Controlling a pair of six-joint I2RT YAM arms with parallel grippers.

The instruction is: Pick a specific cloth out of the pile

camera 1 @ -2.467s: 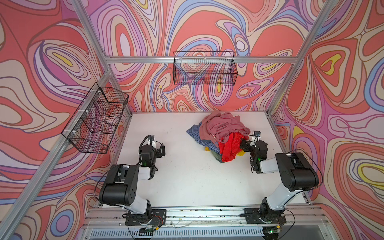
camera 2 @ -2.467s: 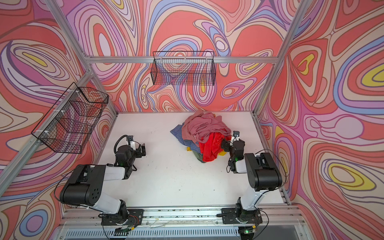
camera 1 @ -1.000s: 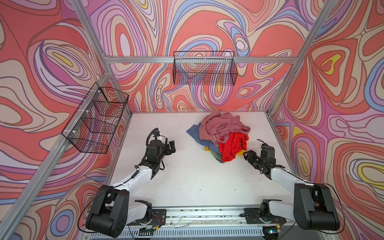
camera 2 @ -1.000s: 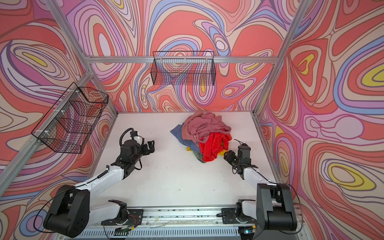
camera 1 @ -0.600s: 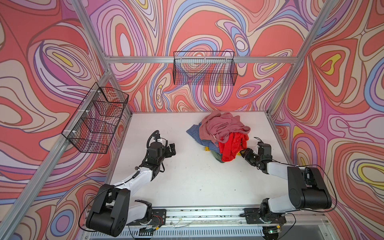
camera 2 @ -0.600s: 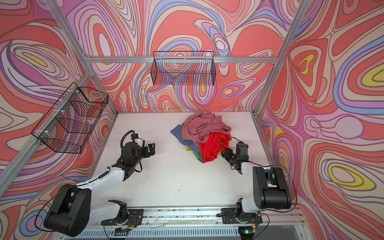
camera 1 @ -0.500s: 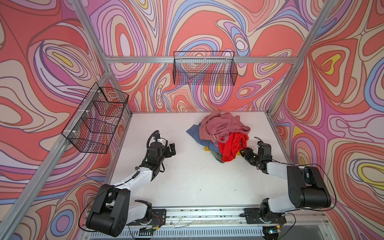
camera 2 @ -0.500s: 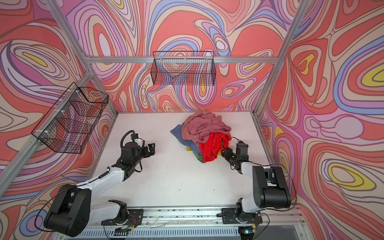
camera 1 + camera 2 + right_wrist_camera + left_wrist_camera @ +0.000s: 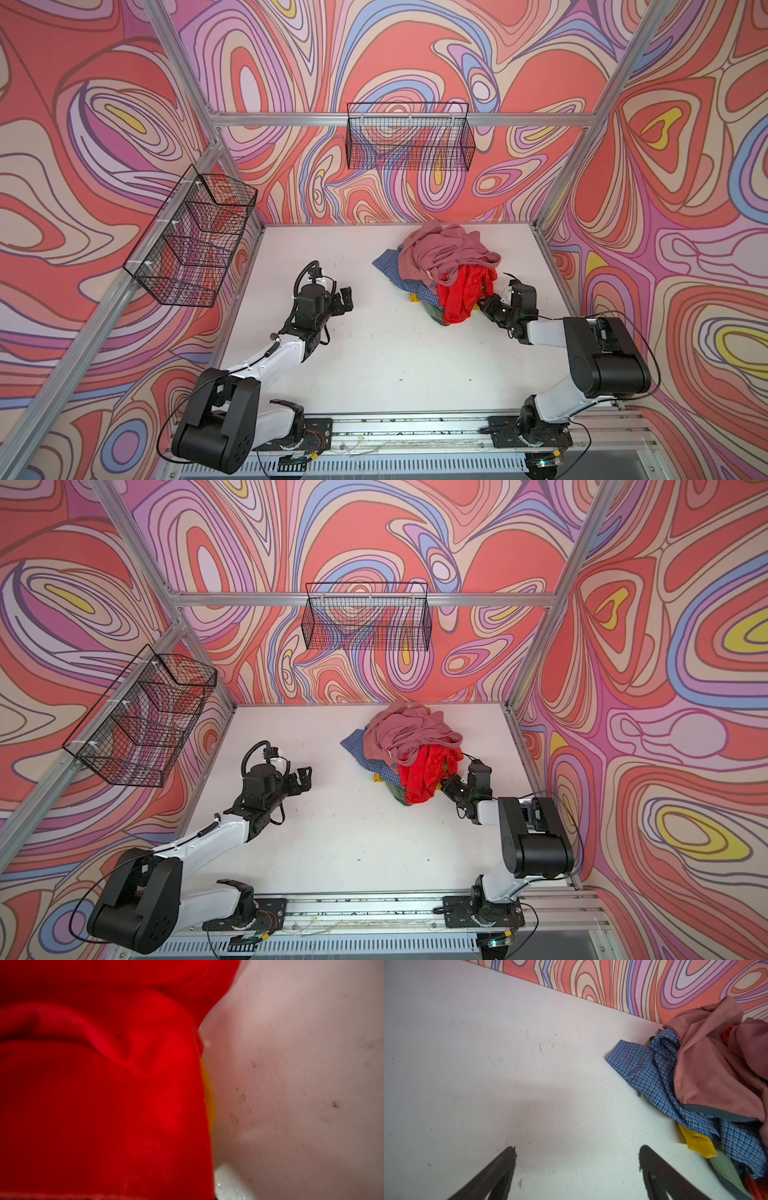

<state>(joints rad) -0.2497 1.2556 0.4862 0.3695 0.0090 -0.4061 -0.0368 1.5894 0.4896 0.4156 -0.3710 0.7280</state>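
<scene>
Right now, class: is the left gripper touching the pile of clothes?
Apart. In both top views the left gripper hangs open, with bare white table between it and the pile.

The right arm has moved since a second ago: its elbow, then stretched low toward the lower right of both top views, now sits farther up in them. The right tool (image 9: 485,306) has pushed in against the lower right edge of the pile (image 9: 440,266), beside the red cloth (image 9: 461,293), and has closed. The left tool (image 9: 345,300) has risen slightly from where it hung over the counter (image 9: 374,365).
</scene>
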